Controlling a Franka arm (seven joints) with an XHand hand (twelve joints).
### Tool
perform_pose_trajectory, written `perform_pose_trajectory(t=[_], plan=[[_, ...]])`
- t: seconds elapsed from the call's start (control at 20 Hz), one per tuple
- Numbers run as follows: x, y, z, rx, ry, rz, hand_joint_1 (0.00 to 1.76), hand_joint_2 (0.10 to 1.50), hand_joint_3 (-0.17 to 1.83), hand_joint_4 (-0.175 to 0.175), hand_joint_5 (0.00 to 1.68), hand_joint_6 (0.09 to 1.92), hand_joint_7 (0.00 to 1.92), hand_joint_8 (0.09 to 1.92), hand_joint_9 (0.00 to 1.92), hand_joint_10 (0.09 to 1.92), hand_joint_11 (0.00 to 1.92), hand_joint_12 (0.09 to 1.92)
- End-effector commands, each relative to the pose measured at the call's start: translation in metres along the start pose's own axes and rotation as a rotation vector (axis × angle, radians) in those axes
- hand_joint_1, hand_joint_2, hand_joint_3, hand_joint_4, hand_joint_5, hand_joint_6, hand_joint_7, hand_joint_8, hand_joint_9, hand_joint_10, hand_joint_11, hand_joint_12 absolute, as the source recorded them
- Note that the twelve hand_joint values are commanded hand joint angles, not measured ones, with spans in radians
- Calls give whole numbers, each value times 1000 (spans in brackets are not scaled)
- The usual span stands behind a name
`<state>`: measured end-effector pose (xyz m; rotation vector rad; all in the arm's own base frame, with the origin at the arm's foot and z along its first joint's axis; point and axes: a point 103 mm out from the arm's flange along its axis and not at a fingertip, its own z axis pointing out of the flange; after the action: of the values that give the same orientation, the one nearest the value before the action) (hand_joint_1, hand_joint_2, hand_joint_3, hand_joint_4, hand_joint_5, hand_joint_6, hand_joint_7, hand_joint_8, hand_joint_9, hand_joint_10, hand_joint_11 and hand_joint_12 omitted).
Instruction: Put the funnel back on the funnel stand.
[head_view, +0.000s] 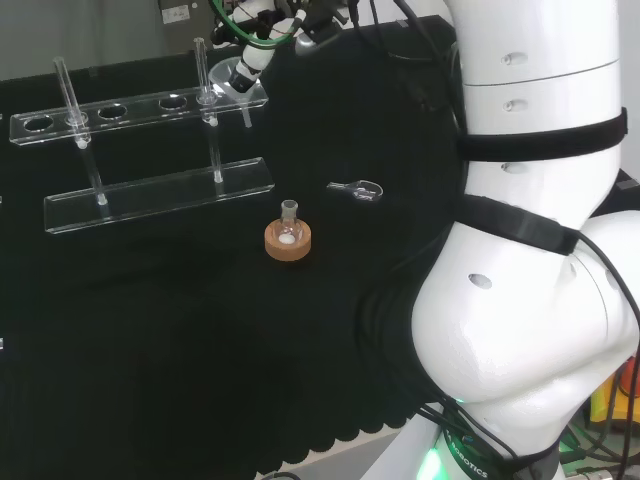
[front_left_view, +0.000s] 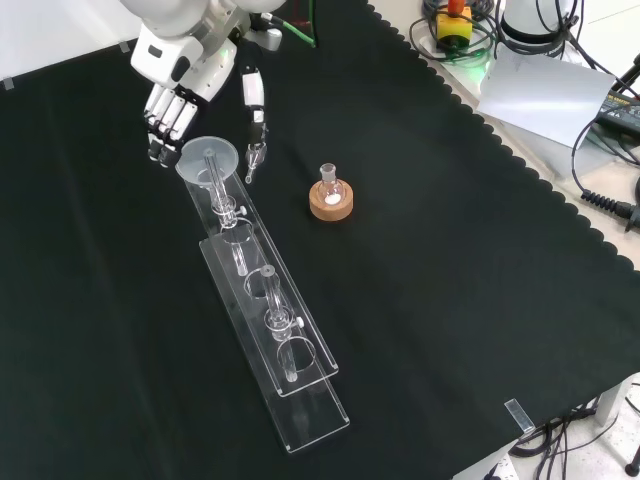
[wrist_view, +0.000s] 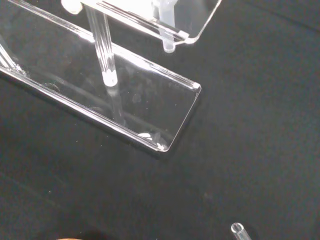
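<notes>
Sitting in the stand's (front_left_view: 262, 300) end hole, the funnel (front_left_view: 208, 158) is touching the hand's (front_left_view: 185, 85) relaxed, empty fingers.

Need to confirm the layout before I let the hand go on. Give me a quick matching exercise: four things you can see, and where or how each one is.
Things:
1. funnel
2. small flask
3. clear scoop
4. hand

Places or states:
A. lying on the black cloth, head view, right of the cork ring
B. at the end hole of the funnel stand
C. upright in the cork ring
D. fingers beside the funnel's rim

Pairs: 1-B, 2-C, 3-A, 4-D
</notes>
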<state>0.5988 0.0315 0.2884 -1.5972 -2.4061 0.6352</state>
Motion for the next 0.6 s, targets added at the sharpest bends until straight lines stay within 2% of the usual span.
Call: perform_pose_trajectory(t=[0.05,0.25,0.5,0.6], plan=[[13,-19,-8,-54,-5,8,527,880,-164,-23,0,87,3,87,0,743,132,1487],[17,-42,-16,-110,-11,17,529,876,-156,-28,0,87,55,87,7,787,123,1500],[22,-74,-20,-136,-4,43,548,884,-148,-34,8,87,133,96,67,820,139,1508],[23,-85,-19,-143,3,56,556,885,-142,-35,18,87,94,225,88,810,144,1507]])
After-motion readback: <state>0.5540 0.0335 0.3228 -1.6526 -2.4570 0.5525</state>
